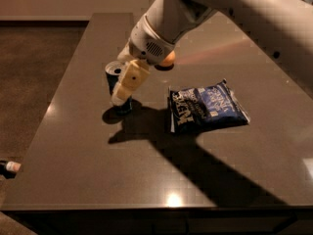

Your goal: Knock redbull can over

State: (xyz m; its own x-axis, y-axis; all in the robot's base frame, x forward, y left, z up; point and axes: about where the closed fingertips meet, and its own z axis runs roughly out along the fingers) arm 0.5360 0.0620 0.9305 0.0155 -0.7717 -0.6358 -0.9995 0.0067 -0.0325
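While the redbull can [113, 73] stands upright near the left side of the table [146, 175], the task is not yet done — the tipping itself remains. The gripper [120, 97] sits low against the can's right side, overlapping it and seemingly in contact. The jaws are wide apart; nothing appears held. A blue snack bag [208, 107] lies apart to the right — not involved.

Rounded white arm [210, 9] (vented wrist cuff [149, 44]) carries cream tool [120, 98] by redbull can [113, 75].
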